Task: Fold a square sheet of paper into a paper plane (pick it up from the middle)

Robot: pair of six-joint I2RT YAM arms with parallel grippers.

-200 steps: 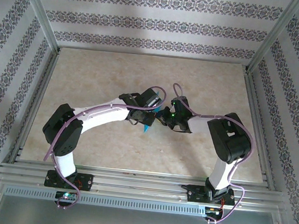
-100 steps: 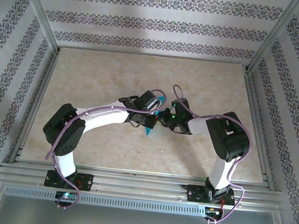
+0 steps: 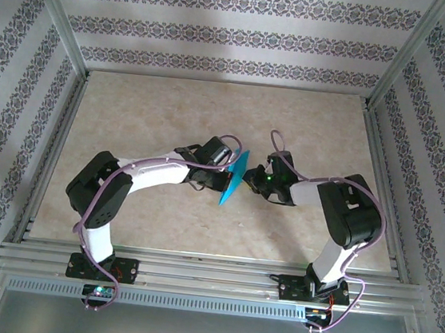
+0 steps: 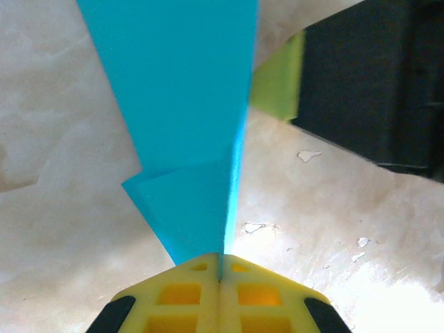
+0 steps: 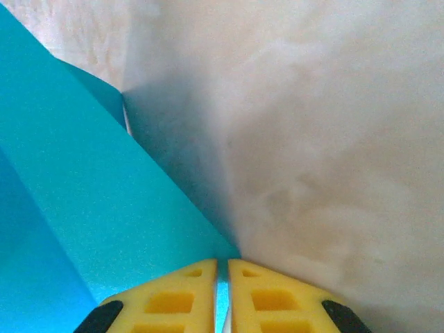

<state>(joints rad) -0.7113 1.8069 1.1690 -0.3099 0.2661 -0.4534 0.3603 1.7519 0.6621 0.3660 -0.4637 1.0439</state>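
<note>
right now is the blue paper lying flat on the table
No, the left gripper holds the blue paper up on edge above the table.

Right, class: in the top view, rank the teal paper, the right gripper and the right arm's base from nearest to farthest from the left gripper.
Measured from the left gripper:
1. folded teal paper: pinched in that gripper, mid-table.
2. right gripper: just right of the paper, at its edge.
3. right arm's base: on the near rail, far right.
</note>
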